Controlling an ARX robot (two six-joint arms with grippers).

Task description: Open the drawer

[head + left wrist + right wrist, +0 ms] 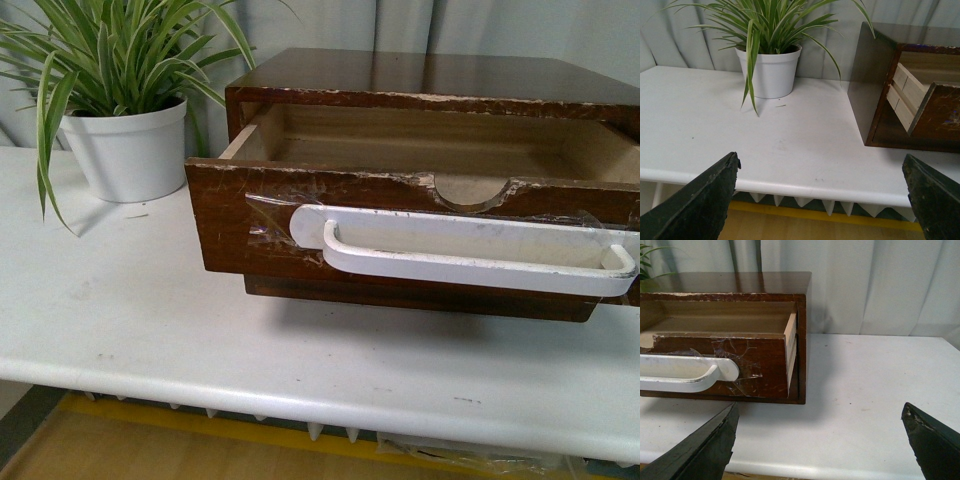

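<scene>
The drawer (230,220) of dark brown wood stands pulled partway out of its cabinet (430,75), showing a pale interior and a half-round notch in its chipped top edge. A long white handle (470,250) is taped across its front. Neither arm shows in the front view. My left gripper (822,175) hangs open near the table's front edge, to the left of the drawer (940,112), apart from it. My right gripper (820,420) is open too, off the right corner of the drawer (755,357), with the handle's end (715,371) ahead of one finger.
A striped-leaf plant in a white pot (125,150) stands at the back left of the white table (150,320). Grey curtains hang behind. The table's front edge (790,187) runs just ahead of my left fingers, with wooden floor below.
</scene>
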